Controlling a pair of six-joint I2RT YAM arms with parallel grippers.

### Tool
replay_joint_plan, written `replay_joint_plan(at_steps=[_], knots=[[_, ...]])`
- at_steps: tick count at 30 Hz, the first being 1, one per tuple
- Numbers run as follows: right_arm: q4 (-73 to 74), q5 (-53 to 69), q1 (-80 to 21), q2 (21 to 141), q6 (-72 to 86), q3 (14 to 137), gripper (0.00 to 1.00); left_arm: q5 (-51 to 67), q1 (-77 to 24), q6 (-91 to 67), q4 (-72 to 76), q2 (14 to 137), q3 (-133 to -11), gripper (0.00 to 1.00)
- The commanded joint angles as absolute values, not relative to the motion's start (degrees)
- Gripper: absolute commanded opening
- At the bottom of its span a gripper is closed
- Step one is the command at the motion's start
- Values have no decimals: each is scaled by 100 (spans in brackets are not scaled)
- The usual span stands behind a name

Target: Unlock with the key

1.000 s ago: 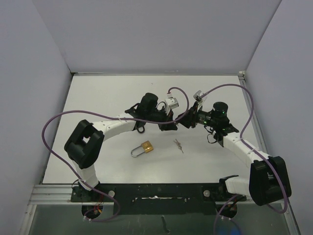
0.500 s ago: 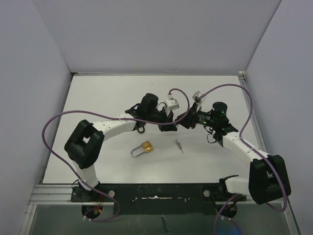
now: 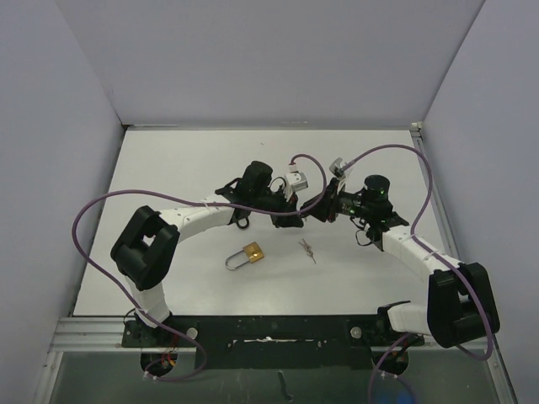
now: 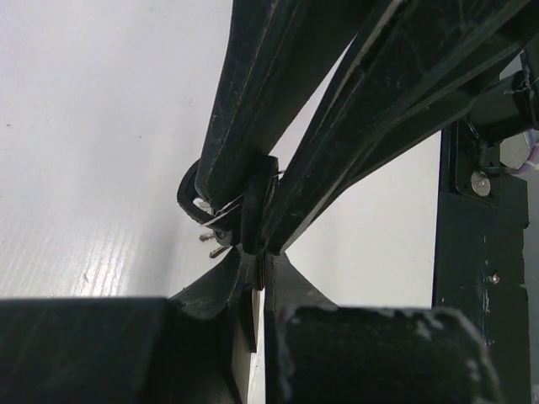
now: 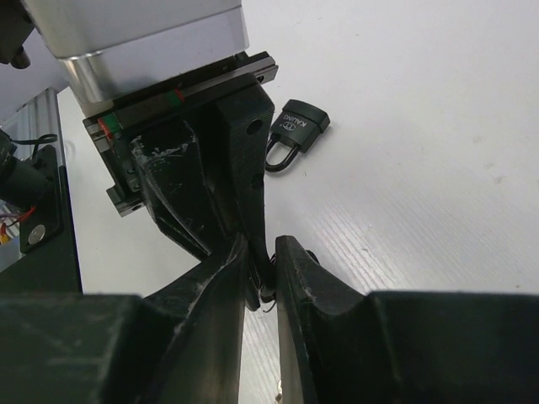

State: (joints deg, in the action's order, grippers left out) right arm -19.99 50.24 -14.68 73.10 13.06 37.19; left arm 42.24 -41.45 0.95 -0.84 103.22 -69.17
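"Brass padlock (image 3: 250,253): where is it, and why are both arms bunched up in the middle?"

"It lies flat on the table (image 3: 185,168) toward the near side, under neither arm. The loose silver keys (image 3: 307,250) are near its right, not touching it. I have the left gripper (image 4: 261,271) pinched tight on a small dark item (image 4: 253,206) (a key on a ring, I'd guess; it's too close to be sure). It's held out so the right gripper (image 5: 265,261) can take it from the opposite side."

"Has the right one got it?"

"I can't tell. Its fingers stand a narrow gap apart around the left tips, with something thin and dark between them. A black padlock (image 5: 296,133) lies on the table beyond the left gripper."

"Anything different from a second ago?"

"The right gripper has crept a little toward the left one, and its jaws have narrowed. The left arm, brass padlock and silver keys sit where they were."
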Motion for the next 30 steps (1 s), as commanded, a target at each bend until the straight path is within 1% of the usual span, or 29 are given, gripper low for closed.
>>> replay_joint_plan(at_steps=[1, 4, 8, 10, 18, 25, 30], knots=[[-2136, 5105, -1518, 7409, 1161, 3955, 10, 4258, -4123, 228, 19, 10091, -7250, 8], [-2120, 5040, -1510, 7394, 1143, 3942, 1, 4050, -4117, 224, 24, 10072, -7227, 19], [-2070, 4805, -1511, 7309, 1142, 3918, 0, 3396, -4087, 104, 51, 10002, -7116, 36], [-2043, 4628, -1503, 7238, 1145, 3888, 0, 3090, -4035, 30, 163, 9905, -6970, 41], [-2064, 4213, -1476, 7176, 1248, 3850, 0, 2901, -3801, -214, 715, 9516, -6415, 45], [-2265, 4001, -1451, 7109, 1569, 3797, 0, 3282, -3823, -386, 1585, 9474, -5951, 46], [-2399, 3818, -1451, 7084, 1813, 3772, 0, 3175, -3946, -403, 1852, 9449, -5850, 46]])
